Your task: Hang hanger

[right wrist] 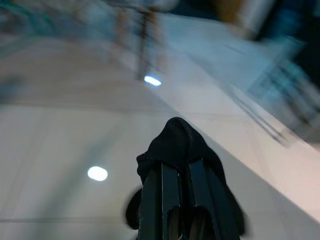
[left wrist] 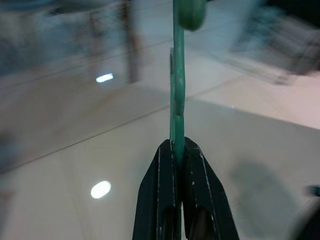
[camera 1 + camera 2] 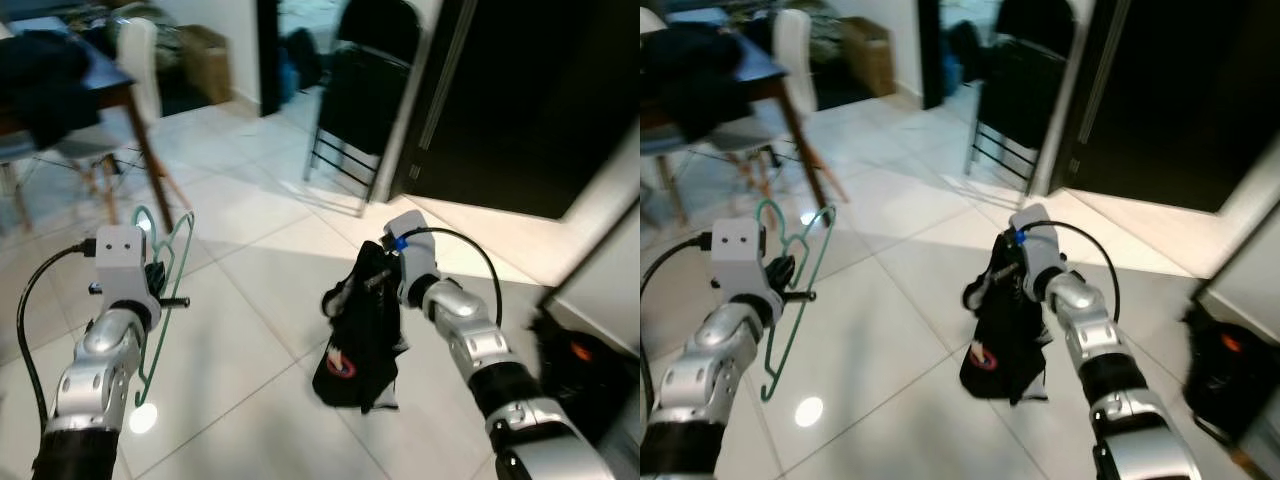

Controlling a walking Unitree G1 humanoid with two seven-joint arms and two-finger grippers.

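Note:
A green wire hanger [image 3: 165, 290] hangs in the air at my left, its hook up and its frame down. My left gripper [image 3: 152, 280] is shut on it; in the left wrist view the two black fingers [image 2: 165, 195] pinch the green bar [image 2: 177, 115]. My right gripper [image 3: 375, 280] is shut on a black garment [image 3: 360, 345] with a red and white mark near its hem. The cloth droops toward the white tiled floor. In the right wrist view the black cloth [image 1: 175, 145] bunches over the fingers [image 1: 165, 200].
A dark table [image 3: 100, 70] with dark clothes on it and a white chair [image 3: 135, 60] stand at the far left. A black folding chair [image 3: 360, 100] leans by a dark doorway ahead. A black bag [image 3: 585, 370] lies at the right. Open tiles lie between.

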